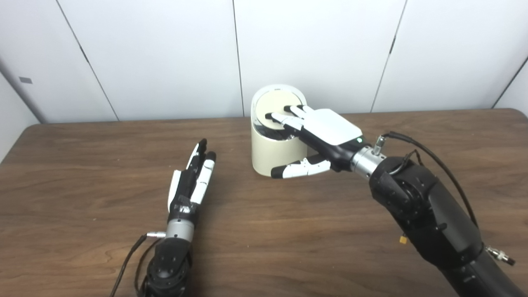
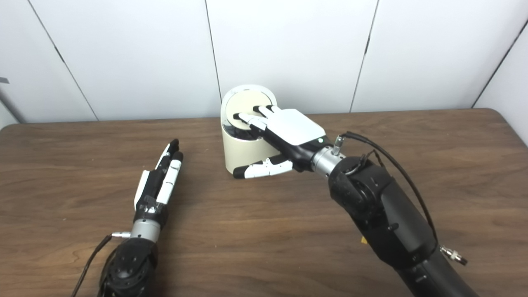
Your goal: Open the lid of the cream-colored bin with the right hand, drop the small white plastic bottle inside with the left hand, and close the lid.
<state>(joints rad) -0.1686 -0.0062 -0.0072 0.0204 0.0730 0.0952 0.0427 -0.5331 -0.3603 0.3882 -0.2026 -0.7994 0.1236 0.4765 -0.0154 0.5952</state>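
Bin [image 1: 277, 154] stands upright on the table [image 1: 264, 231], far-centre, close to the back edge by the white wall panels [image 1: 165, 53]. Cream body, round top

Lid [image 1: 275, 103] looks level, dark shiny band visible along the front of the rim

Right hand [image 1: 319, 136] reaches in from the right, palm down, over the bin top. Fingers [image 1: 284, 119] straight and slightly apart, tips resting on the lid. Thumb [image 1: 299, 168] is stretched out low across the bin's front wall, near the table, touching or just beside the wall; can't tell which. Nothing gripped, fingers not curled round anything, so released, pressing flat. Right forearm [image 1: 425, 214] runs down to the bottom-right corner, black cable [image 1: 437, 163] looping off the wrist

Left hand [image 1: 192, 181] is over the table left of the bin, well apart from it, set edge-on with fingers straight, together and pointing away from the robot. Holds nothing, released. It sits well above the table, not touching it. Cable [image 1: 128, 260] trails off its wrist to the bottom edge

Bottle: not visible in either view, not in the left hand, not on the table. Bin interior hidden by lid and right hand, so can't say whether it's inside
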